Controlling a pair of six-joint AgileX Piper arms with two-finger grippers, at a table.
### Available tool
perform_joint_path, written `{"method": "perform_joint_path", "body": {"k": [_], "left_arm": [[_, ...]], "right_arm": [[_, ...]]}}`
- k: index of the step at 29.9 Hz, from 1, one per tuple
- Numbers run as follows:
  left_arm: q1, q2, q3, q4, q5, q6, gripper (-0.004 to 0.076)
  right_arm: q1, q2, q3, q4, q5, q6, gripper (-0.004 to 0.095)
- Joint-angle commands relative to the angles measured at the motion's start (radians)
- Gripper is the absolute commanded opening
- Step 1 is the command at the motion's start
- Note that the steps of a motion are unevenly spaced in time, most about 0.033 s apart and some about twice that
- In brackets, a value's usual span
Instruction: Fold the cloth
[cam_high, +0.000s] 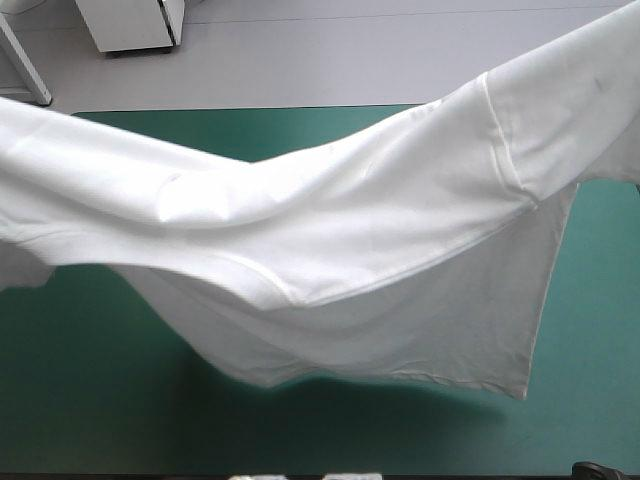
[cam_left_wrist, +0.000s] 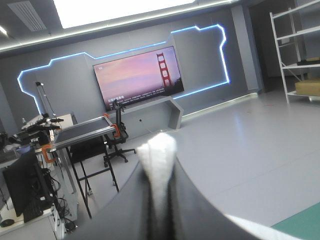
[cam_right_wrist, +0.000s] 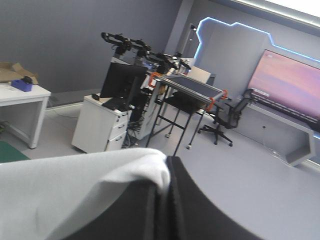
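The left gripper (cam_left_wrist: 159, 167), a pair of broad black fin-shaped fingers (cam_left_wrist: 200, 215), is clenched into one pointed arch. A ridge of the white short-sleeved fabric T-shirt (cam_left_wrist: 157, 150) is pinched between the fingers and pokes out just past their tips. The arm is raised, so beyond the tips only the room shows.

From that grasp the T-shirt (cam_high: 330, 250) runs across to the other arm as one long sagging band, hung in the air below and between the two grippers. It is above the table with its teal-green cover (cam_high: 100, 400) and seemingly apart from it. The lowest part is the hem (cam_high: 400, 375), which droops under the middle of the span. A sleeve (cam_high: 570, 110) climbs toward the right-hand grasp.

The right gripper (cam_right_wrist: 167, 162) is likewise clamped on the cloth. Its black fingers (cam_right_wrist: 200, 210) meet, with fabric trapped at the tip and spilling off to one side of it.

The step in hand looks like laying the lifted shirt out flat. To do that well, both pinches probably want to stay firm and level with each other. The arms could draw a little farther apart so the sag under them tightens. Then both could lower together so the hem touches down first and the rest follows without bunching.
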Motion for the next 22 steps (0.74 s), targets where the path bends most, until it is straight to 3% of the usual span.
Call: {"method": "perform_joint_path", "body": {"k": [1, 5, 12, 18, 22], "left_arm": [[-0.009, -0.004, -0.011, 0.008, -0.087, -0.012, -0.0009], [-0.009, 0.005, 0.009, 0.008, -0.059, -0.022, -0.0009], [-0.009, 0.106, 0.146, 0.030, -0.053, -0.036, -0.0009], [-0.009, 0.223, 0.206, 0.080, -0.057, -0.037, -0.0009], [-0.009, 0.309, 0.206, 0.140, -0.109, -0.041, -0.0009]], "right_arm": [[0.002, -0.004, -0.015, 0.051, -0.096, -0.010, -0.0016], [0.002, -0.004, 0.028, 0.018, -0.081, 0.017, -0.0017], [0.002, 0.043, 0.153, -0.280, 0.058, 0.155, -0.0017], [-0.004, 0.122, 0.241, -0.499, 0.060, 0.195, -0.0017], [-0.119, 0.201, 0.244, -0.477, 0.010, 0.218, -0.0017]]}}
